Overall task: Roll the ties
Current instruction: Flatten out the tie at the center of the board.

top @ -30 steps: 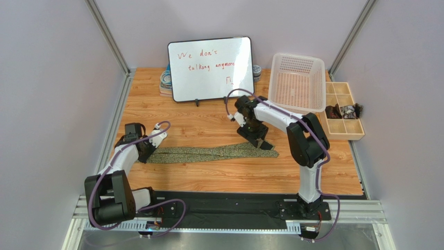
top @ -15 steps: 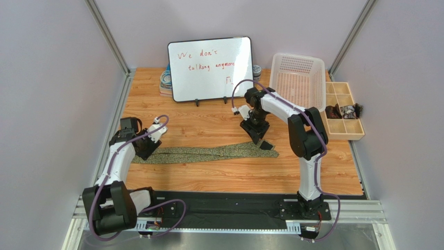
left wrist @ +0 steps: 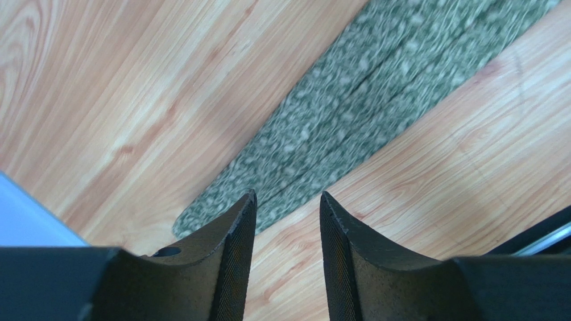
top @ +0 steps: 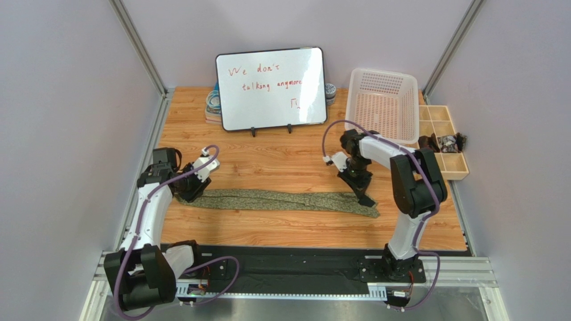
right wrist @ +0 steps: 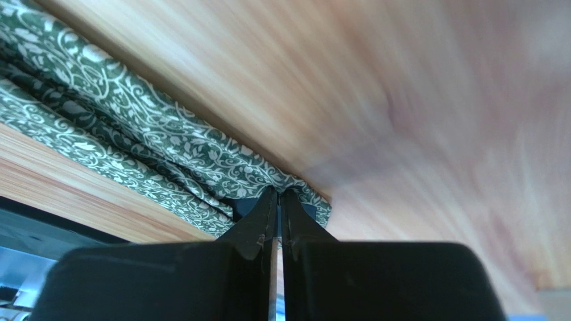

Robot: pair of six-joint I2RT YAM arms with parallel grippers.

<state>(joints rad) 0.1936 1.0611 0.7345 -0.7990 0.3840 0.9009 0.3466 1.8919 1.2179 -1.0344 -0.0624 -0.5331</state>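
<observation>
The wooden bench (top: 268,157) is carrying everything between the grey walls. At its far side a whiteboard (top: 271,87) with red handwriting is standing upright on small feet. To the right of that, a pale plastic basket (top: 382,72) is sitting near the far right corner, and just beside it a wooden tray (top: 443,175) with compartments is lying along the right edge, with small dark items sitting in its middle row.

The tie (top: 281,200), olive-green with a pale pattern, is lying stretched out flat across the near half of the bench, running from the left arm to the right arm and slanting a little nearer at its right end. The left wrist view is showing its narrow end resting on the wood just beyond the fingertips.

The left pincer (top: 189,190) is hanging over that left end with its fingers (left wrist: 234,227) standing partly apart, gripping nothing.

The right pincer (top: 365,198) is pressing down at the tie's right end; in its wrist view the fingers (right wrist: 258,227) are meeting tightly, pinching the patterned fabric and a bit of black lining at the tips.
</observation>
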